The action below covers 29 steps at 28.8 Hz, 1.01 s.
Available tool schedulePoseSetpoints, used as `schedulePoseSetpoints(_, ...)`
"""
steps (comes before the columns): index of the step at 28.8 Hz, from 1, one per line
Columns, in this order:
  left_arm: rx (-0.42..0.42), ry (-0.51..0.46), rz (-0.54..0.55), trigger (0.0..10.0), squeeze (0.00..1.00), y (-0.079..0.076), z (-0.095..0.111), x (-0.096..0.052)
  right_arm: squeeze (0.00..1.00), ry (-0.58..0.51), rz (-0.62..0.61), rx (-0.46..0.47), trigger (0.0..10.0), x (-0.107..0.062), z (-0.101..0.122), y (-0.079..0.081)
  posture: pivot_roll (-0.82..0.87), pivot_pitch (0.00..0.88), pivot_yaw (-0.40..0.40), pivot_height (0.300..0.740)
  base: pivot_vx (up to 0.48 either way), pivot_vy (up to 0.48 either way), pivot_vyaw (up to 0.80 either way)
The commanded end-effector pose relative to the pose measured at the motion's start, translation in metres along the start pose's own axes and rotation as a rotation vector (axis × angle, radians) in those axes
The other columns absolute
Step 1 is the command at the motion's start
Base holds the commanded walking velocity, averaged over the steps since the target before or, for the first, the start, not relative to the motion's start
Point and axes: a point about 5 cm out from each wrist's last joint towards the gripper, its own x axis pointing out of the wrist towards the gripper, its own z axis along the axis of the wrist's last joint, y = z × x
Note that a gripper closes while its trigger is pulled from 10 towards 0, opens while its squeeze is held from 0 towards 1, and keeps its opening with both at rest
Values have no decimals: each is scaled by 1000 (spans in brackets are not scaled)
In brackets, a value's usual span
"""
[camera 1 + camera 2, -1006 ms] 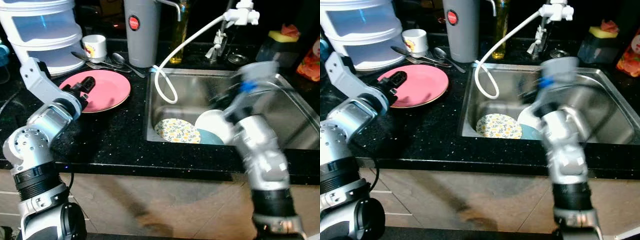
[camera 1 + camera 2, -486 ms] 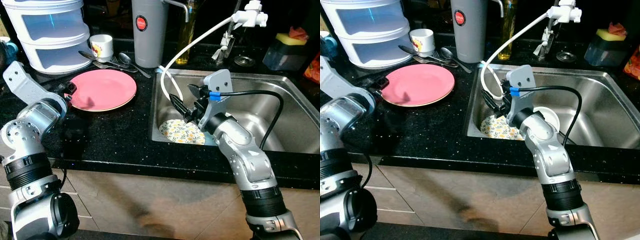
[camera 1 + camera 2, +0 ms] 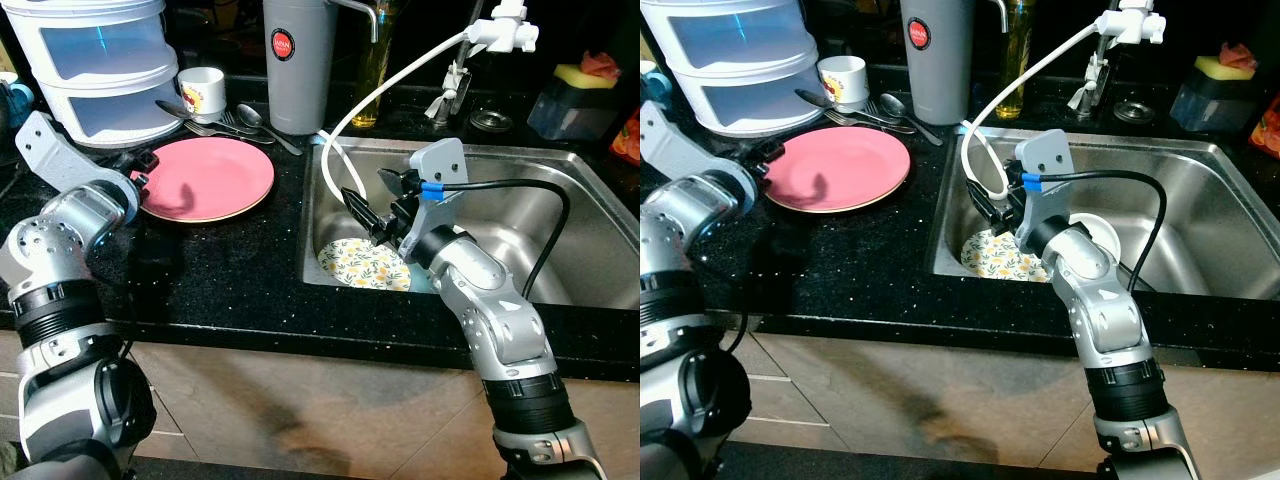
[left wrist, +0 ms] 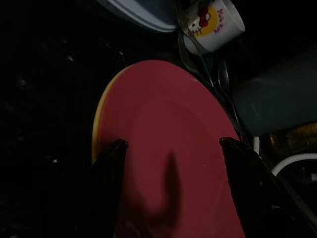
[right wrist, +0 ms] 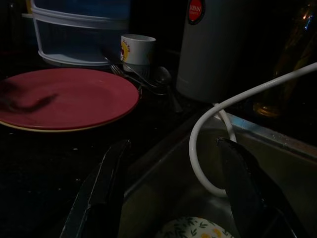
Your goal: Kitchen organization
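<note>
Your right gripper (image 3: 365,205) hangs open above the flowered plate (image 3: 362,263) in the sink (image 3: 560,200); lower it straight, clear of the hose (image 3: 345,150). The left gripper (image 4: 171,148) waits open by the pink plate (image 3: 205,178).

We look down from head height over the counter (image 3: 230,270) and sink (image 3: 560,230); both wrist views sit low, sharing the pink plate (image 4: 173,163).
</note>
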Motion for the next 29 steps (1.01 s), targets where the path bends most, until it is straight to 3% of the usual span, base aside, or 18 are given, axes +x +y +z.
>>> schedulePoseSetpoints(1, 10, 10, 23, 10000, 0, 3, 1, 3, 0, -9, -19, 4, 10000, -2, 2, -3, 160, 49, 15, 740, 0, 0, 0)
schedulePoseSetpoints(5, 1, 39, 73, 10000, 0, 9, -5, 9, 0, -14, -34, 6, 10000, -2, 3, -5, 155, 49, 16, 740, 0, 0, 0)
schedulePoseSetpoints(8, 59, -24, 111, 10000, 0, 10, 3, 5, 0, -12, -37, 6, 10000, -4, 3, -6, 148, 52, 18, 740, 0, 0, 0)
schedulePoseSetpoints(10, 54, -54, 98, 10000, 0, 7, 9, 2, 0, 1, -38, 5, 10000, -6, 1, -7, 155, 52, 15, 740, 0, 0, 0)
schedulePoseSetpoints(13, 25, -85, 118, 10000, 0, 11, 17, 1, 0, 73, -30, -7, 10000, -12, -13, -9, 155, 52, 15, 740, 0, 0, 0)
schedulePoseSetpoints(14, 1, -95, 133, 10000, 0, 16, 19, 1, 0, 143, -68, 19, 10000, -18, -30, -13, 155, 52, 15, 740, 0, 0, 0)
schedulePoseSetpoints(16, -14, -92, 137, 10000, 0, 18, 18, 1, 0, 186, -96, 36, 10000, -24, -42, -14, 152, 54, 10, 740, 0, 0, 0)
schedulePoseSetpoints(24, -8, -49, 176, 10000, 0, 29, 7, 3, 0, 178, -127, 94, 10000, -28, -45, -15, 142, 51, 19, 740, 0, 0, 0)
schedulePoseSetpoints(29, -34, -61, 166, 10000, 0, 31, 11, 0, 0, 160, -119, 115, 10000, -26, -43, -15, 146, 44, 17, 740, 0, 0, 0)
